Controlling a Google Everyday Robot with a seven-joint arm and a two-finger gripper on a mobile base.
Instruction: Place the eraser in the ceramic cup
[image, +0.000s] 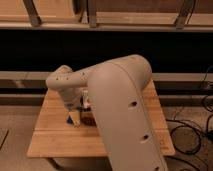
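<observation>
Camera view; end effector (75, 119) at table (50, 140) ctr

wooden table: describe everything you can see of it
The wooden table is a rectangular slab of pale, plank-like wood. It sits level on a grey floor in front of dark shelving. Its front, left and back-left areas show as bare wood. The robot's arm hides the middle and much of the right side. The gripper hangs low over the top, left of centre. Whether it touches the wood cannot be told.
</observation>
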